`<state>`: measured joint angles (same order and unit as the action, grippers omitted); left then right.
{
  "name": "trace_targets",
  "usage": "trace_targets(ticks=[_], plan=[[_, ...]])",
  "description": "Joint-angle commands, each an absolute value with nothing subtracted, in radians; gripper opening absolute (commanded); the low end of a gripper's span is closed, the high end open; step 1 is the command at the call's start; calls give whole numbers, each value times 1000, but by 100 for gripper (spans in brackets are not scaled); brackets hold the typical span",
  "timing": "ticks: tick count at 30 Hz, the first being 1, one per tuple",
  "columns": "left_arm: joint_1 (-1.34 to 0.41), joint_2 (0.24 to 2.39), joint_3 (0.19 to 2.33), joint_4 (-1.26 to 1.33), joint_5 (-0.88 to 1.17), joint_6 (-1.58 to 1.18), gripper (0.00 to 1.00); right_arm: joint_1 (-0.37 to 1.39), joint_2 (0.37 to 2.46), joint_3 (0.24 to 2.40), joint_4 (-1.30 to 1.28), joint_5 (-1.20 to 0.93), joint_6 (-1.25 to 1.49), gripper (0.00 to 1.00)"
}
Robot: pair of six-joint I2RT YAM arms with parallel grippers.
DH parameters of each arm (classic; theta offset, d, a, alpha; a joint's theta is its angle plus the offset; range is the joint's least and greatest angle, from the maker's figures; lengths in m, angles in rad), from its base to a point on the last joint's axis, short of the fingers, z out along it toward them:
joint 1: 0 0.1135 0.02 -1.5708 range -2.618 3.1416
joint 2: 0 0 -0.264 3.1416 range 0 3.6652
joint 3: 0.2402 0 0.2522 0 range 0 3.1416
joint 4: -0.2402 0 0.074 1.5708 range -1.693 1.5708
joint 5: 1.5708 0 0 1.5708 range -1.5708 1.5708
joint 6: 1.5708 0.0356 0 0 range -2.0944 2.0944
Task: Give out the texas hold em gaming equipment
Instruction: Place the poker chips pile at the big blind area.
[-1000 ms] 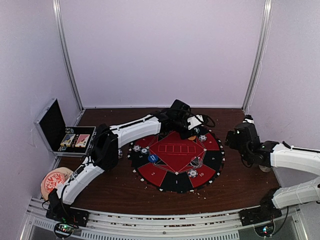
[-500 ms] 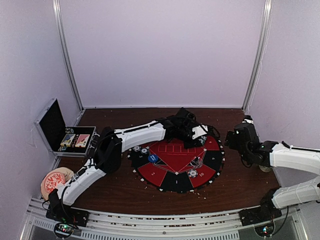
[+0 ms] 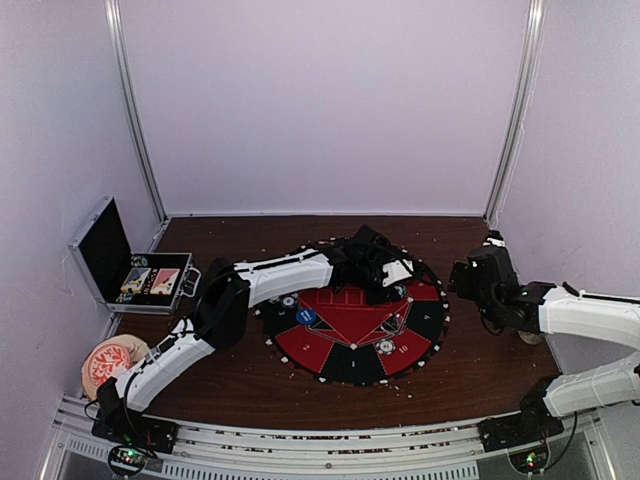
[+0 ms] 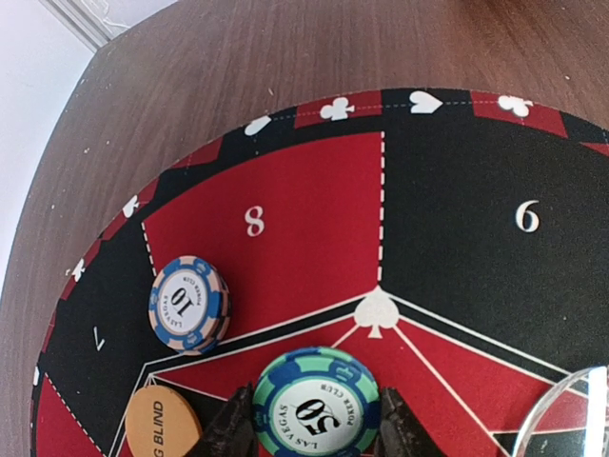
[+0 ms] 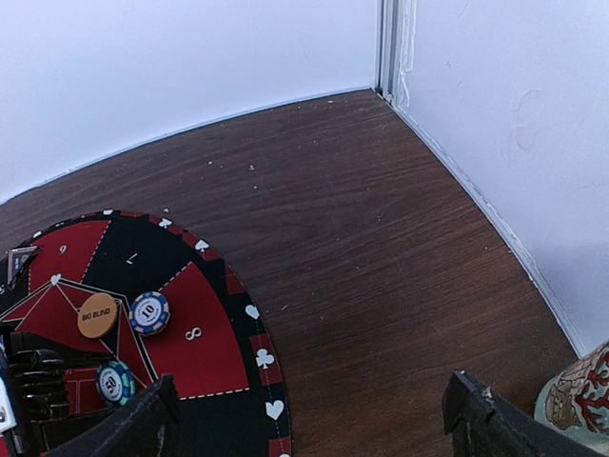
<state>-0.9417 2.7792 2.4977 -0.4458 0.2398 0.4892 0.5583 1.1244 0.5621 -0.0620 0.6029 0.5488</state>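
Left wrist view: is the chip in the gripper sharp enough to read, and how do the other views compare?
Left wrist: sharp, evenly lit, the green chip reads 50. Right wrist: mat numbers legible, right gripper soft. Top external: dimmer, chips too small to read.

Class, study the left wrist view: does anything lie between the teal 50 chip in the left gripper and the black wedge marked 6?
Nothing visible does. The left gripper grips the teal 50 chip, and the mat between it and wedge 6 is bare; the clear disc lies aside.

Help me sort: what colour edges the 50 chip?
The 50 chip has green-and-blue edging; left wrist view.
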Motion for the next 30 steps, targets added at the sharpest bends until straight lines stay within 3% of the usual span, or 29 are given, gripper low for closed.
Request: trace_targets(ticks=[1, 7, 14, 22, 30], plan=[[-940, 2786, 2485, -413, 235, 507, 40, 553, 1130, 558, -51, 601, 542, 97], [-942, 2780, 2468, -416, 228, 515, 47, 553, 1127, 557, -49, 598, 541, 97], [-942, 2782, 2464, -400, 194, 514, 77, 553, 1134, 560, -46, 591, 533, 97], [-942, 2706, 2494, -400, 159, 499, 97, 558, 1224, 608, -46, 478, 527, 97], [-940, 2479, 2376, -449, 159, 501, 98, 590, 1407, 794, -127, 399, 563, 97]])
